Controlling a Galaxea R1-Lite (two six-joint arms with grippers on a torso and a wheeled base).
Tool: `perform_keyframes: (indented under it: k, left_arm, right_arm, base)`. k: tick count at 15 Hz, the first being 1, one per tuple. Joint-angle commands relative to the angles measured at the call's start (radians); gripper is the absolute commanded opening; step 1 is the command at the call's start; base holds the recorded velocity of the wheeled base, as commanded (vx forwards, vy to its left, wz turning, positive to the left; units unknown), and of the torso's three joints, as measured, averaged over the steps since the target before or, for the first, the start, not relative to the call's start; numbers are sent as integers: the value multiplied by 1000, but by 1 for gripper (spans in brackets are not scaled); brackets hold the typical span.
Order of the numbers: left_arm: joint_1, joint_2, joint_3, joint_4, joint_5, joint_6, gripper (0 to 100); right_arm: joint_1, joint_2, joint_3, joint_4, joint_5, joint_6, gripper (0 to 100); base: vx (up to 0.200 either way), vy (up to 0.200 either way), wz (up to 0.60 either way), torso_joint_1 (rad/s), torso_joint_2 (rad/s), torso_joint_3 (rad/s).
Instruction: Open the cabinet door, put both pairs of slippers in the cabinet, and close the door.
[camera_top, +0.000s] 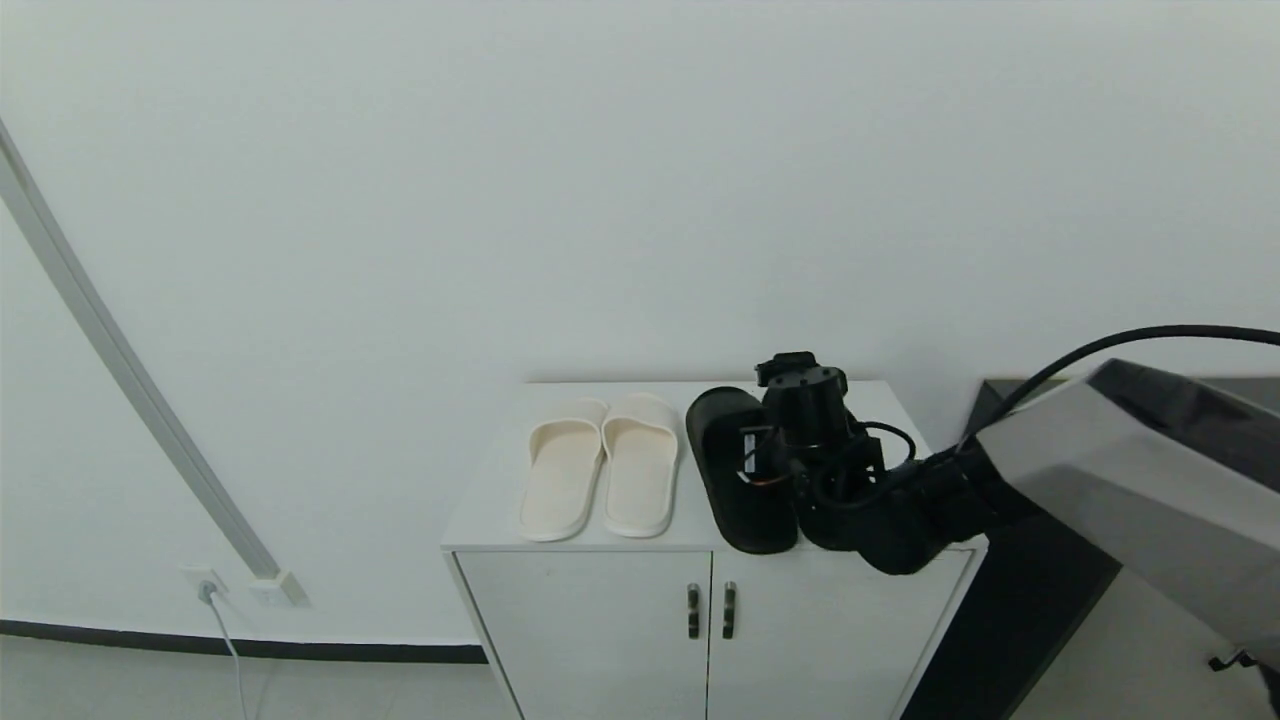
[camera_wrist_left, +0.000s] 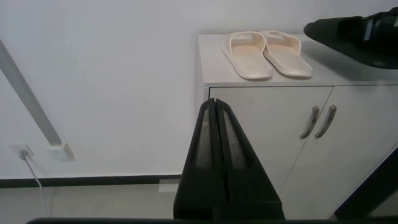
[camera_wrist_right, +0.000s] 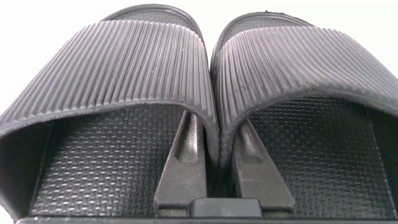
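On top of the cabinet (camera_top: 495, 500), the left pair of slippers (camera_top: 600, 465) lies just beside the right pair of slippers (camera_top: 735, 470). The right claw (camera_wrist_right: 214, 124) is in that right pair, one finger inside each slipper. The left claw (camera_wrist_left: 215, 109) is held up, out before the cabinet's left side.

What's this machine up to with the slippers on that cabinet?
The robot's right gripper has one finger inside each of the black slippers and is pinching their inner sides together. This is at the right end of the cabinet top. The white slippers lie untouched beside them. The cabinet doors are shut, so nothing has gone inside yet. The left gripper hangs closed and empty in front of the cabinet.
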Motion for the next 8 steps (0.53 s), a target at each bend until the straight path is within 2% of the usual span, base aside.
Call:
perform_keyframes:
  k: [1, 2, 3, 7, 8]
  left_arm:
    - [0, 0, 0, 0, -1, 0, 0]
    - [0, 0, 0, 0, -1, 0, 0]
    - [0, 0, 1, -1, -1, 0, 0]
    - [0, 0, 0, 0, -1, 3, 0]
    - [0, 0, 0, 0, -1, 1, 0]
  right_arm:
    - [54, -312, 367, -137, 161, -93, 0]
    - [54, -324, 392, -154, 174, -105, 0]
    - [67, -411, 545, -262, 263, -143, 0]
    - [80, -612, 760, -259, 553, -96, 0]
    - [80, -632, 782, -255, 580, -96, 0]
  base:
    - [0, 0, 0, 0, 0, 0]
    - [0, 0, 0, 0, 0, 0]
    - [0, 0, 0, 0, 0, 0]
    - [0, 0, 0, 0, 0, 0]
    - [0, 0, 0, 0, 0, 0]
